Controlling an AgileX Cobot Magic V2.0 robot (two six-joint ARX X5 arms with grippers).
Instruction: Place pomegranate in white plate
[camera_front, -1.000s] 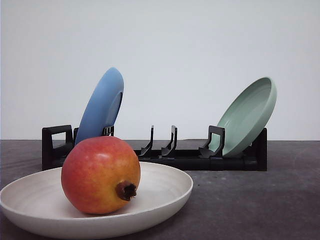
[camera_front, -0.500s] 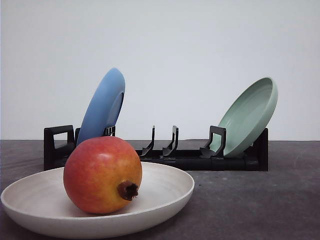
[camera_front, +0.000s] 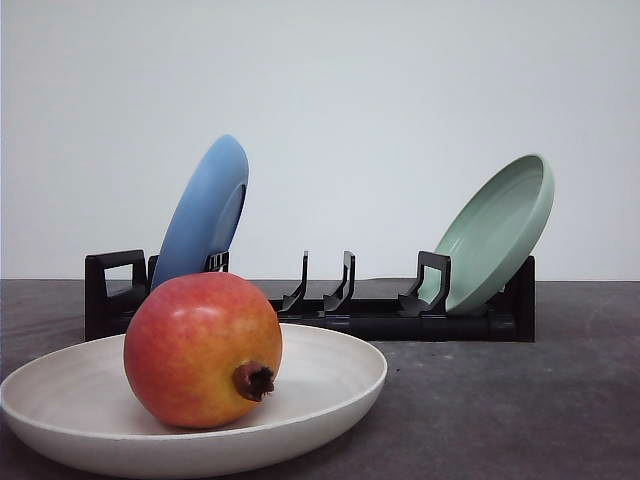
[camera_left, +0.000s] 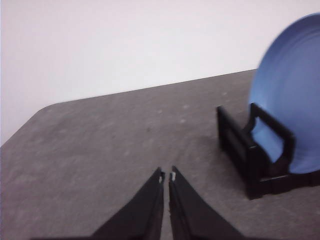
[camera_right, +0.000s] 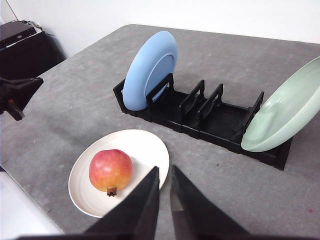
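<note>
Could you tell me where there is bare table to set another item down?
Bare grey tabletop lies between the off-white round plate and the black plastic rack, and left of the rack. The rack's ends hold the blue plate and the pale green plate.

I see a red-to-orange-yellow pomegranate with a dark brown crown, an off-white plate, blue plate, pale green plate, black rack, grey table.

I see my left gripper closed — fingertips nearly touching — and my right gripper likewise closed, holding nothing.
</note>
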